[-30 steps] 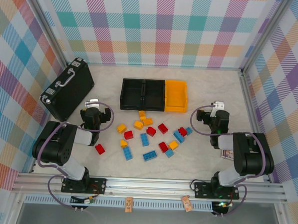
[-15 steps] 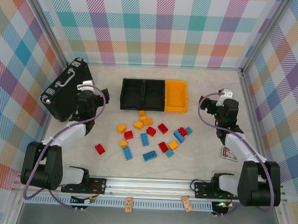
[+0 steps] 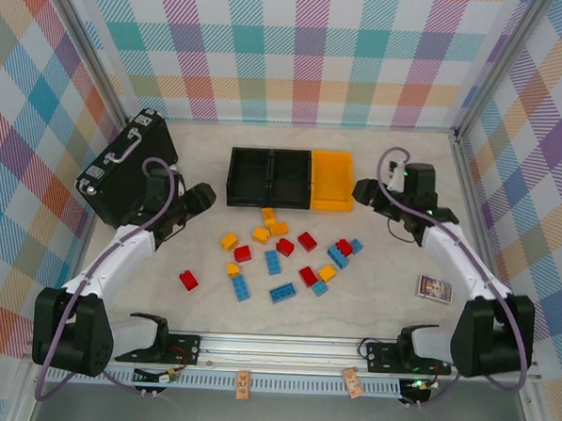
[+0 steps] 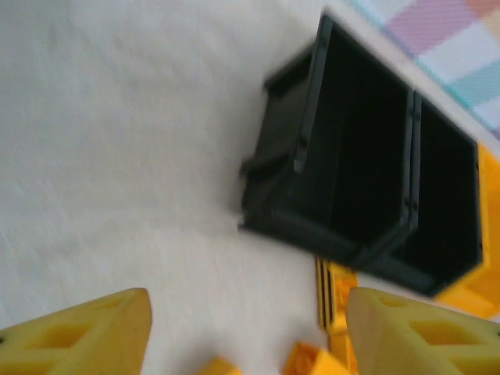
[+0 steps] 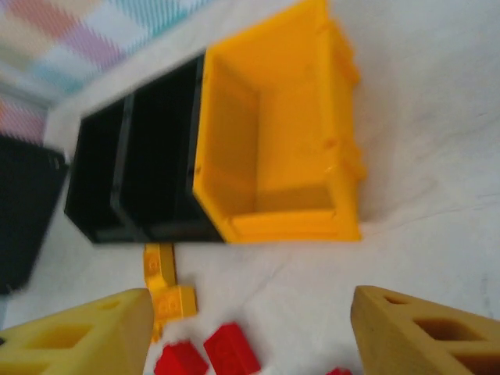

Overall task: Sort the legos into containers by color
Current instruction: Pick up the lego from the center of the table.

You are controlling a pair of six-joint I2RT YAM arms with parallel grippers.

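black case (image 3: 123,169) with a handle and silver latches sits at the far left of the bench (image 3: 397,160), turned at an angle, close to the left wall. way over on the right a small card (image 3: 434,289) with a dark border lies flat. pastel plaid walls (image 3: 299,51) on three sides. metal rail (image 3: 283,347) runs along the near edge, with two little orange tags (image 3: 243,386) just below it.

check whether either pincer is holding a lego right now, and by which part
Nothing is held: the left pincer and the right pincer are both open and empty.
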